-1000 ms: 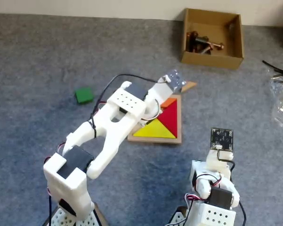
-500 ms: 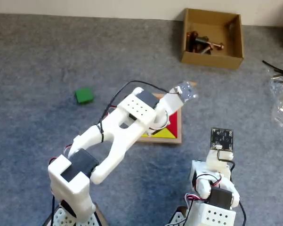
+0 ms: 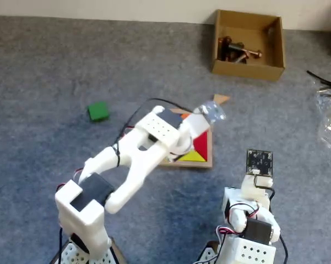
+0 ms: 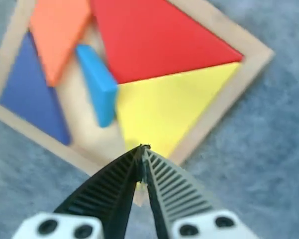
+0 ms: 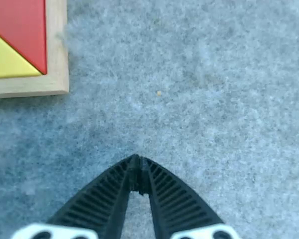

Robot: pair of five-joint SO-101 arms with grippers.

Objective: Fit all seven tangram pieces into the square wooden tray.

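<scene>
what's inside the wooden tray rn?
Red triangle, yellow triangle, orange piece and dark blue triangle lie flat in the tray. A light blue piece sits askew on bare wood, not seated. The left gripper covers the tray's near corner.

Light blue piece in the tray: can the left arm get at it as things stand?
Probably yes. The left gripper hangs over the tray rim, jaws shut, and the light blue piece lies close ahead, tilted beside the yellow piece with nothing on top. It would have to open first.
</scene>
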